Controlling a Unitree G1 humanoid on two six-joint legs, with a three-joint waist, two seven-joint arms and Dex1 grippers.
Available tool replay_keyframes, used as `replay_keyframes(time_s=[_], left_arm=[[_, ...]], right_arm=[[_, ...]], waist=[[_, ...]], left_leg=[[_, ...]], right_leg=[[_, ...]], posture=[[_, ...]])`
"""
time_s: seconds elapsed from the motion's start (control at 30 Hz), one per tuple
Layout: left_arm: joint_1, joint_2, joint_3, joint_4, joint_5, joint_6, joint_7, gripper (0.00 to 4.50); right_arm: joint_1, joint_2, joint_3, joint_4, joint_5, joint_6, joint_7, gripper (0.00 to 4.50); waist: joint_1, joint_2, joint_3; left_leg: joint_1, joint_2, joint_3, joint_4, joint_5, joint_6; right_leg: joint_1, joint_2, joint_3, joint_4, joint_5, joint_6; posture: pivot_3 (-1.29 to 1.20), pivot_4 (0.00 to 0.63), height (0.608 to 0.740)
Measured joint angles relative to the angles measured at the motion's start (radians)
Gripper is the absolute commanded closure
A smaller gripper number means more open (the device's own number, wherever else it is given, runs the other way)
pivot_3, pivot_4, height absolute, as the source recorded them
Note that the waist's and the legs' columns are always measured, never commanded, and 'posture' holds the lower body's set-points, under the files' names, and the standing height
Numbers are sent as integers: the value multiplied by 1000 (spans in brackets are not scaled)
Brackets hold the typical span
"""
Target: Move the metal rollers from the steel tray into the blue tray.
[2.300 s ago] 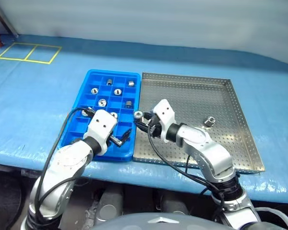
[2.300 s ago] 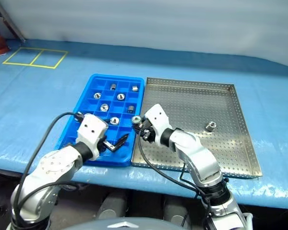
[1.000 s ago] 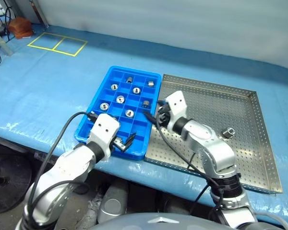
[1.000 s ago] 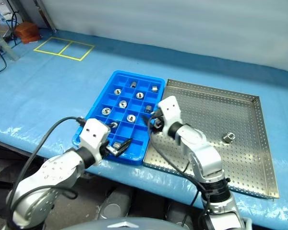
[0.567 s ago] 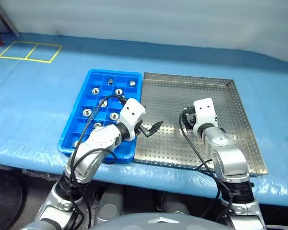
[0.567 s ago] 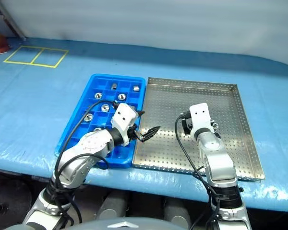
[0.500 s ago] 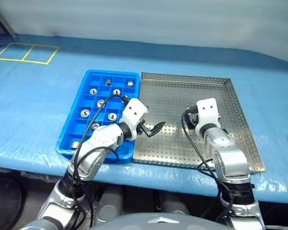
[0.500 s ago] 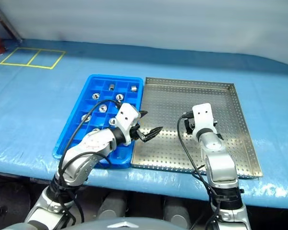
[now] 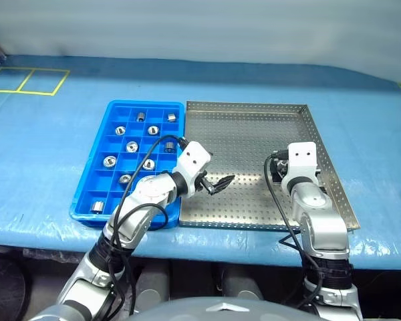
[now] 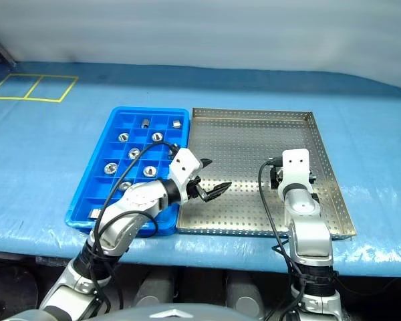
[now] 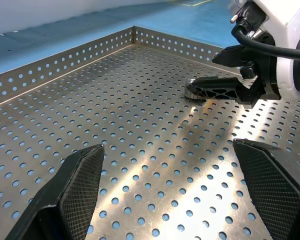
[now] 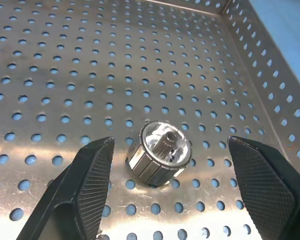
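Note:
One metal roller (image 12: pixel 160 160) stands on its end on the steel tray (image 9: pixel 254 134), near the tray's right rim. My right gripper (image 12: pixel 171 145) is open, one finger on each side of this roller, neither touching it. My left gripper (image 9: pixel 220 182) hangs open and empty over the steel tray's left part, close to the blue tray (image 9: pixel 146 102). Several rollers (image 9: pixel 132 146) sit in the blue tray's compartments. In the left wrist view the right gripper's fingers (image 11: pixel 220 92) rest low on the perforated floor.
Both trays stand side by side on a table under a blue cover (image 9: pixel 47 154). Yellow tape squares (image 9: pixel 27 80) mark the cover at the far left. The table's front edge (image 9: pixel 207 242) runs just in front of the trays.
My right gripper let go of a roller at the blue tray and swung right across the steel tray to the lone roller. My left gripper swung from the blue tray over the steel tray.

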Motion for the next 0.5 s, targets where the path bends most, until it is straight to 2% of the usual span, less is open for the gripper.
replay_keyframes(time_s=[0.2, 0.3, 0.37, 0.5], left_arm=[[9, 1, 4, -3, 5, 3, 1, 0], [16, 1, 5, -3, 8, 4, 1, 0], [21, 2, 6, -3, 9, 5, 2, 0], [26, 3, 6, -3, 10, 8, 2, 0]], right_arm=[[-21, 22, -33, 63, 6, -22, -3, 673], [-28, 23, -41, 92, 10, -45, -3, 1243], [-28, 23, -45, 103, 17, -55, 0, 1875], [-32, 23, -45, 118, 28, -73, 6, 1875]], waist=[[1, 0, 0], [3, 0, 0], [3, 0, 0], [3, 0, 0]], left_leg=[[0, 0, 0, 0, 0, 0], [0, 0, 0, 0, 0, 0], [0, 0, 0, 0, 0, 0], [0, 0, 0, 0, 0, 0]], right_leg=[[0, 0, 0, 1, 1, 1], [0, 0, 0, 1, 1, 1], [0, 0, 0, 1, 1, 1], [0, 0, 0, 1, 1, 1]], posture=[[140, 150, 740], [143, 150, 740], [144, 150, 740], [145, 150, 740]])
